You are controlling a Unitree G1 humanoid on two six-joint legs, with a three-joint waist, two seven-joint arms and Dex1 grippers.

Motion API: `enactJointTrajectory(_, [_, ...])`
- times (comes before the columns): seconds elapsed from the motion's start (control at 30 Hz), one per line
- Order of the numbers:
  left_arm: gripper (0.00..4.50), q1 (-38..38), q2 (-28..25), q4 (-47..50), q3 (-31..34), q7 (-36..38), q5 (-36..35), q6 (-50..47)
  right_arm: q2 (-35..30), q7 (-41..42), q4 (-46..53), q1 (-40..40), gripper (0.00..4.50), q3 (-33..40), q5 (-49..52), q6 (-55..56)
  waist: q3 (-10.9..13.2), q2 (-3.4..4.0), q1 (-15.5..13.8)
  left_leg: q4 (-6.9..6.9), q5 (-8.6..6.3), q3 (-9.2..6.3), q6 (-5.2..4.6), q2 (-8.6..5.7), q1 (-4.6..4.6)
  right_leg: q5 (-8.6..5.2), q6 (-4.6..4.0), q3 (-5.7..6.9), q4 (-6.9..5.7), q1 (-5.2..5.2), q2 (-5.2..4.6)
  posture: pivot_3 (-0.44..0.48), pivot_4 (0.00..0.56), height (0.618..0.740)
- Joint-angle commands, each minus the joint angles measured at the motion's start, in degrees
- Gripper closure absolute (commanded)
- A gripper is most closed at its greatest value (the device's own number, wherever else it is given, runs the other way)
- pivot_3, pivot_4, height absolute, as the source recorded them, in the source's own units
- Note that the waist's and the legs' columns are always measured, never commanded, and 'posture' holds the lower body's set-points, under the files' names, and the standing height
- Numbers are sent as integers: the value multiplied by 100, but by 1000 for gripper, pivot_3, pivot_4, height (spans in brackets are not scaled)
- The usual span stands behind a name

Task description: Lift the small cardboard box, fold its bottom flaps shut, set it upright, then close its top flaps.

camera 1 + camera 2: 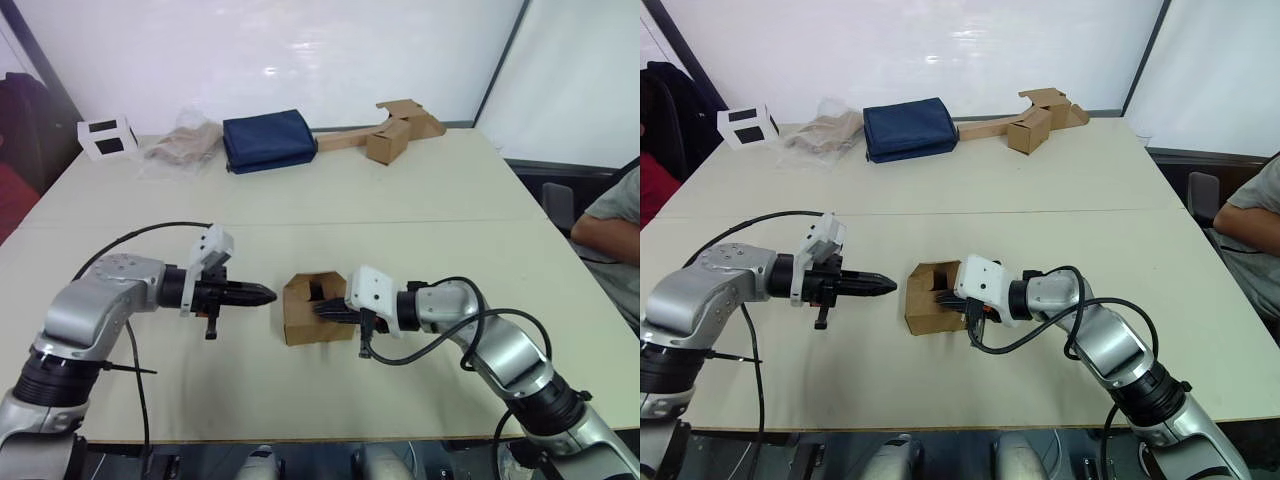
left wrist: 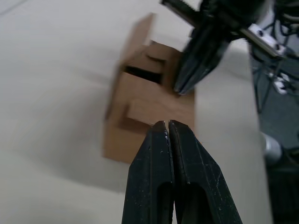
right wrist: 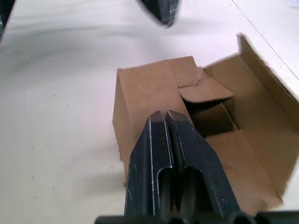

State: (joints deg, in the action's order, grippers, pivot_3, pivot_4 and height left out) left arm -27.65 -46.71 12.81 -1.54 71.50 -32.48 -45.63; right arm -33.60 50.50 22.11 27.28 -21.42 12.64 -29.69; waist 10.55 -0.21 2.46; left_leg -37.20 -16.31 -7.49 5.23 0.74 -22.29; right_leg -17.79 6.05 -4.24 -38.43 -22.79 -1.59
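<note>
Sitting on the near half of the table [image 1: 420, 200], the small cardboard box [image 1: 310, 320] is between my two grippers, flaps up and part folded inward. My right gripper [image 1: 325, 311] has its fingers pressed together with nothing pinched; tips lie over the box's top, against the folded flaps [image 3: 205, 88]. In the right wrist view one flap stands upright at the far rim, another lies flat under my fingers, and a dark gap shows in the middle. My left gripper [image 1: 262, 294] is also pressed shut on nothing, pointing at the box from my left, tip just beside its side wall, not touching as far as I can tell. In the left wrist view the right gripper's fingers [image 2: 196, 60] come down onto the box top.

Far edge of the table, left to right: white box with black squares [image 1: 107, 137], crumpled plastic bag [image 1: 182, 145], folded navy cloth [image 1: 268, 140], long cardboard strip with folded pieces [image 1: 385, 130]. A person's arm [image 1: 608, 232] shows past the right table edge
</note>
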Motion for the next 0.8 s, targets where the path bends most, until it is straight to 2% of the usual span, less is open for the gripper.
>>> enactJointTrajectory(0.03, [4433,3,81,242,-150,-149,-53,-15,71,24,-6,74,4500,171,64,42,0,0,7,1,0,1,0,0,0,0,0,-1,2,0,0,0,150,740])
enactJointTrajectory(0.37, [4433,72,418,-4,-613,-391,278,347,113,5,88,86,4500,322,123,-69,0,0,9,2,0,1,0,0,0,0,0,-1,2,-2,1,0,150,740])
enactJointTrajectory(0.47, [4433,7,442,-314,-732,-279,390,521,322,27,474,234,4500,892,1007,-661,0,0,9,1,0,1,0,0,0,0,0,-1,1,-2,1,0,150,740])
enactJointTrajectory(0.57, [4433,-6,438,-408,-801,-205,444,631,511,-157,515,431,4500,1259,1410,-989,0,0,11,1,0,0,0,0,0,0,-1,-1,1,-1,1,0,150,740])
enactJointTrajectory(0.67, [4433,-9,454,-434,-825,-188,454,675,583,-471,270,614,4500,1382,1223,-940,0,0,9,2,0,0,0,0,1,0,-1,0,1,-1,1,0,150,740])
enactJointTrajectory(0.8, [4433,15,471,-416,-817,-218,427,675,504,-926,-346,821,4500,1004,412,-784,0,0,11,1,0,1,0,-1,1,0,-1,-1,2,0,-1,0,150,740])
